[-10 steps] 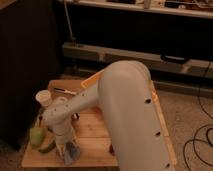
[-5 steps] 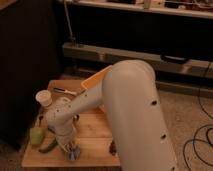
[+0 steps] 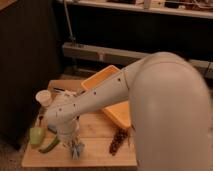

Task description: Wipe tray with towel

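Yellow tray [image 3: 101, 80] mid-frame on wooden tabletop [image 3: 95, 127], long axis upper-left to lower-right | gripper [image 3: 75, 145] lower left, pointing down at the wood, closed | tray lies up-right of gripper | towel not clearly identifiable

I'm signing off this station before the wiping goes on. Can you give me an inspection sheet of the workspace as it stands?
Surface: light wooden slatted table, carrying everything below.
Job's things: shallow yellow plastic tray at the table's back, partly hidden by the arm; small grey-blue bundle at the gripper's tip, possibly the towel, cannot tell.
Clutter: white paper cup, round green fruit, long green pod, dark brown cluster.
Gripper: gripper low over the table's front left, apart from the tray.
Cables: light wires on the shelf at the back right.
Surroundings: dark cabinet on the left; long grey rail behind.
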You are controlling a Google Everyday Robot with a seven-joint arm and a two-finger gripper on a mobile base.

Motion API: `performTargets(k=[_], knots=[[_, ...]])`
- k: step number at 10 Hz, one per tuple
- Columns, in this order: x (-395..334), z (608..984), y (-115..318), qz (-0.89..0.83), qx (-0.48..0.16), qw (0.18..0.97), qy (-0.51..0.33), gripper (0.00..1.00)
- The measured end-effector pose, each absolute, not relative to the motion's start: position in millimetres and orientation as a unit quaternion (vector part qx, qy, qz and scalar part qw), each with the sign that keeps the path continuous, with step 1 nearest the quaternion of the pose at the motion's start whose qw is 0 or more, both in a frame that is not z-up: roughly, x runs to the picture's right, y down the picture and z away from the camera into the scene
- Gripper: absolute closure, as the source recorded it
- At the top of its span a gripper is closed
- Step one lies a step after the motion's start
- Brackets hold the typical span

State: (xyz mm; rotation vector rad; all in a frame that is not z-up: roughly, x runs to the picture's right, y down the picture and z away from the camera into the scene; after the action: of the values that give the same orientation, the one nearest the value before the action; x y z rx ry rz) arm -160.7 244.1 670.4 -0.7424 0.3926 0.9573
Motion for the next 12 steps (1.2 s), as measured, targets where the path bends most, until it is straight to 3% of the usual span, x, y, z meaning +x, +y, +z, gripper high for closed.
performTargets(k=[4, 7, 10, 12], knots=[[-122, 614, 158, 0.493, -0.278, 0.806, 0.173, 1.00], [-66, 613, 80, 0.552, -0.225, 0.780, 0.190, 1.00], [-12, 625, 51, 0.603, -0.190, 0.746, 0.210, 1.00], [-18, 625, 53, 0.603, -0.197, 0.745, 0.206, 1.00]])
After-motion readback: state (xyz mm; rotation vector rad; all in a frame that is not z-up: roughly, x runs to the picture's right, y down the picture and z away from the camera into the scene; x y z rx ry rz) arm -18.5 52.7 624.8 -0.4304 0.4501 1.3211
